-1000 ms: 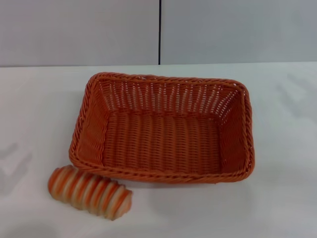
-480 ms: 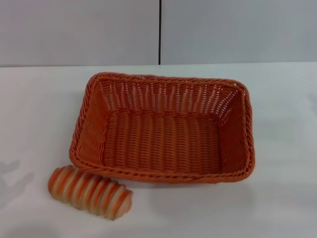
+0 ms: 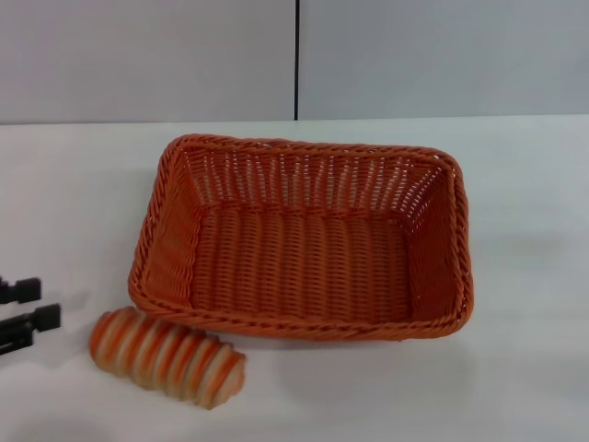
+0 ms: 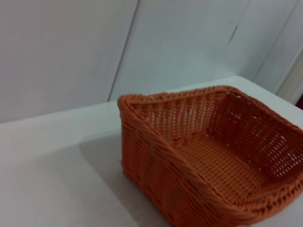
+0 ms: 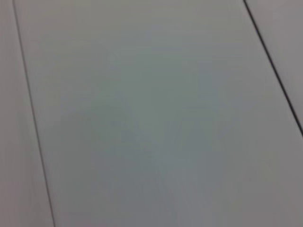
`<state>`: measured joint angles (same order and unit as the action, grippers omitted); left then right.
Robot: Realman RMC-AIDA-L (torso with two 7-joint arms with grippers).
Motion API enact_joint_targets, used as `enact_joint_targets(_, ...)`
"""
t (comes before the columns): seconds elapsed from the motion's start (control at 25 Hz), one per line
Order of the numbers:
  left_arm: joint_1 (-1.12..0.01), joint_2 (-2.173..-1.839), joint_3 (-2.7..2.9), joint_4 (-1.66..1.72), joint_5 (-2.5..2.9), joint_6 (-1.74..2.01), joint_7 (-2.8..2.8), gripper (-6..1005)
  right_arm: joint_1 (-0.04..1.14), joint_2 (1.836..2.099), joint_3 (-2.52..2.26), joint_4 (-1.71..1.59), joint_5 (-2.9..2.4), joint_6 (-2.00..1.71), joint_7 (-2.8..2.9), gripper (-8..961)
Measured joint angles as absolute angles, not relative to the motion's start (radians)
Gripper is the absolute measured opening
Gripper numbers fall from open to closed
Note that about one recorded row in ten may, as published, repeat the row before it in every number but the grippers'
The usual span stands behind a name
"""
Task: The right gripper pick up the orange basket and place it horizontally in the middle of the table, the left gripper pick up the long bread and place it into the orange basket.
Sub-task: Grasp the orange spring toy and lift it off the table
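Observation:
The orange basket [image 3: 184, 241] lies lengthwise across the middle of the white table [image 3: 515, 368] and holds nothing. Its near corner and woven inside also show at the lower right of the left wrist view [image 4: 156, 156]. Just in front of the basket's front-left corner lies the long bread [image 3: 167, 357], striped orange and cream, flat on the table. My left gripper [image 3: 24, 307] pokes in at the left edge of the head view, a short way left of the bread. Its two black fingers are apart, with nothing between them. The right gripper is out of view.
A grey panelled wall [image 3: 147, 55] with a dark vertical seam [image 3: 296, 55] stands behind the table's far edge. The right wrist view shows only grey wall panels [image 5: 151, 113]. Bare tabletop surrounds the basket except where the bread lies.
The left gripper's black fingertips have come into the head view at the left edge, where only a faint shadow lay before. Basket and bread have not moved.

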<state>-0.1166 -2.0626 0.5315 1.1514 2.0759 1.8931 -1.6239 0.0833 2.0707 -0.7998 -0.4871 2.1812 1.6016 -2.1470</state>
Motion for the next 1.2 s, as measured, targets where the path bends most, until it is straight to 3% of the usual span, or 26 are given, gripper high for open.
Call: enact_joint_targets(1.2, -0.132, -2.061, 0.653, 1.066, 2.147, 1.736, -1.595, 516, 0.103, 2.069, -0.773, -0.403, 2.155, 1.572, -2.223, 543)
